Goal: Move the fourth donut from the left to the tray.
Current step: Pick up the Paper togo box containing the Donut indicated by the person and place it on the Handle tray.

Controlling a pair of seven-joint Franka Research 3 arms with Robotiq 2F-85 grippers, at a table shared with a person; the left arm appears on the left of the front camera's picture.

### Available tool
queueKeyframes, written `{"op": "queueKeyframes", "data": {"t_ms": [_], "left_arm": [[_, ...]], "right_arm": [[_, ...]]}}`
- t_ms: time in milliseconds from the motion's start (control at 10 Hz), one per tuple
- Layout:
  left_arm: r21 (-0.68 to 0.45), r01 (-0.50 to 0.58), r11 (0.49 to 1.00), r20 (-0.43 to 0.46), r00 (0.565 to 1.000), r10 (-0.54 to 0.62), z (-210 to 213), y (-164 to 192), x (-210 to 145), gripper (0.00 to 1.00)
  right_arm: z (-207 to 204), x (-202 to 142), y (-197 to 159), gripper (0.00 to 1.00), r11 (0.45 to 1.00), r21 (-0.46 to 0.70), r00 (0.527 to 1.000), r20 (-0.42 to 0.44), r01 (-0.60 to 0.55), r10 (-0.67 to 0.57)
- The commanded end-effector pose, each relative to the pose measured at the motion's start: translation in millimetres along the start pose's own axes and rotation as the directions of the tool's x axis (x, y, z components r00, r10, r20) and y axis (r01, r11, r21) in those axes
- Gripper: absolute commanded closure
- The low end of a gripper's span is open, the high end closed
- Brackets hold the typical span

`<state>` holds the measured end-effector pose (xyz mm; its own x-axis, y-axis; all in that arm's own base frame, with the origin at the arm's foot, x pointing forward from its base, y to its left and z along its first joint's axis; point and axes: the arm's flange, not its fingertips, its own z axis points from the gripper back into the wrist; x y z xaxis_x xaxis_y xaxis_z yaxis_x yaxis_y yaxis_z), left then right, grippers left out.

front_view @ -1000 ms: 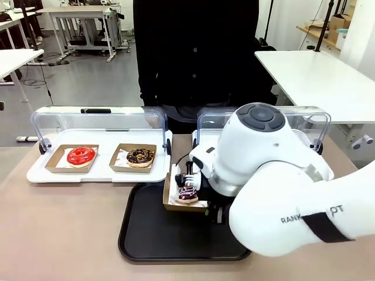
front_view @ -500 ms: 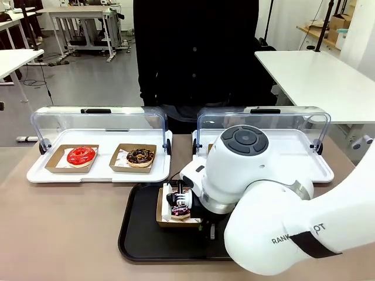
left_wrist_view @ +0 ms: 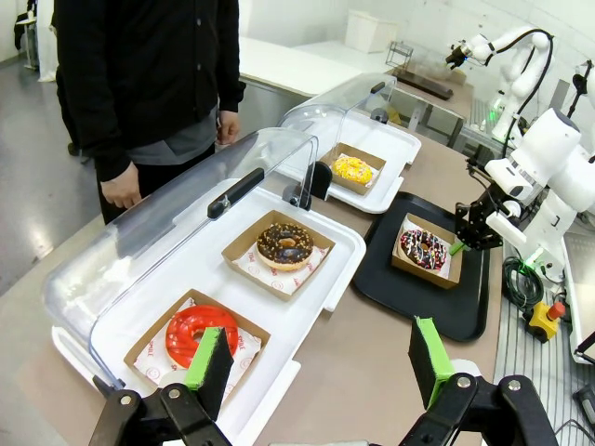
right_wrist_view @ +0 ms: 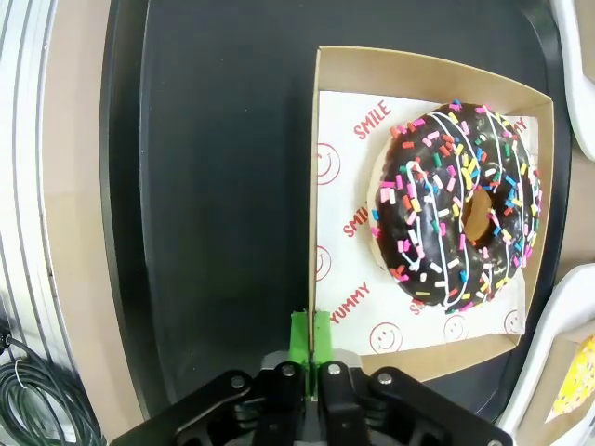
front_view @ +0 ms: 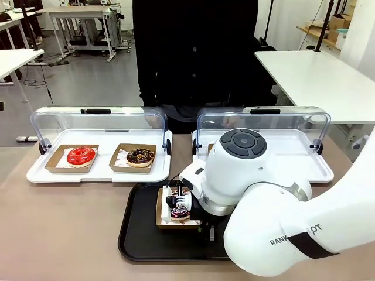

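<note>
Chocolate-glazed ring donut (right_wrist_view: 456, 206), lying flat, white streaks and coloured sprinkles, on paper printed "SMILE" and "YUMMY" in a square cardboard holder (right_wrist_view: 318, 167) sitting on the black tray (right_wrist_view: 214, 186). Right gripper (right_wrist_view: 310, 348) pinched shut on the holder's wall. Left gripper (left_wrist_view: 321, 358) spread wide, holding nothing, above the table.

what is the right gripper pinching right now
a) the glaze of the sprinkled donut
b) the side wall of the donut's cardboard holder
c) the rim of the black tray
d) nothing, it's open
b: in the right wrist view the right gripper has its green pads closed on the thin side wall of the cardboard holder, clear of the sprinkled chocolate donut, with the holder over the black tray.
</note>
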<state>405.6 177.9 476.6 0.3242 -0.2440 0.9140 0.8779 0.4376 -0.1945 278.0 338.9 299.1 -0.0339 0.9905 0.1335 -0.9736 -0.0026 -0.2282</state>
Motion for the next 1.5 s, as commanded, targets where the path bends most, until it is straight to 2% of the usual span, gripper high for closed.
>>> {"op": "queueKeyframes", "data": {"t_ms": [0, 100, 200, 300, 600, 1000, 1100, 1400], "left_arm": [[-0.011, -0.002, 1.000, -0.002, 1.000, 0.002, 1.4, -0.4, 2.6, 0.00], [-0.011, -0.002, 1.000, -0.002, 1.000, 0.002, 1.4, -0.4, 2.6, 0.00], [-0.011, -0.002, 1.000, -0.002, 1.000, 0.002, 1.4, -0.4, 2.6, 0.00], [-0.011, -0.002, 1.000, -0.002, 1.000, 0.002, 1.4, -0.4, 2.6, 0.00], [-0.011, -0.002, 1.000, -0.002, 1.000, 0.002, 1.4, -0.4, 2.6, 0.00], [-0.011, -0.002, 1.000, -0.002, 1.000, 0.002, 1.4, -0.4, 2.6, 0.00], [-0.011, -0.002, 1.000, -0.002, 1.000, 0.002, 1.4, -0.4, 2.6, 0.00], [-0.011, -0.002, 1.000, -0.002, 1.000, 0.002, 1.4, -0.4, 2.6, 0.00]], "right_arm": [[11.0, -58.6, 49.7, 0.41, 1.000, -0.025, 1.000, 0.023, -0.011, 0.011], [20.8, -57.6, 49.9, 0.00, 1.000, -0.029, 1.000, 0.029, -0.007, 0.008], [33.9, -55.9, 48.8, 0.37, 0.999, -0.031, 0.999, 0.036, -0.005, 0.006], [49.9, -53.8, 47.0, 0.00, 1.000, -0.027, 0.999, 0.044, -0.002, 0.003], [80.5, -51.7, 36.4, 0.00, 1.000, 0.008, 0.998, 0.058, 0.006, -0.006], [87.8, -54.7, 26.6, 0.00, 0.996, 0.085, 0.999, 0.050, -0.003, -0.001], [86.5, -1.0, -6.2, 0.00, 1.000, 0.016, 0.999, 0.048, 0.017, -0.018], [86.5, -1.0, -6.2, 0.00, 1.000, 0.016, 0.999, 0.048, 0.017, -0.018]]}}
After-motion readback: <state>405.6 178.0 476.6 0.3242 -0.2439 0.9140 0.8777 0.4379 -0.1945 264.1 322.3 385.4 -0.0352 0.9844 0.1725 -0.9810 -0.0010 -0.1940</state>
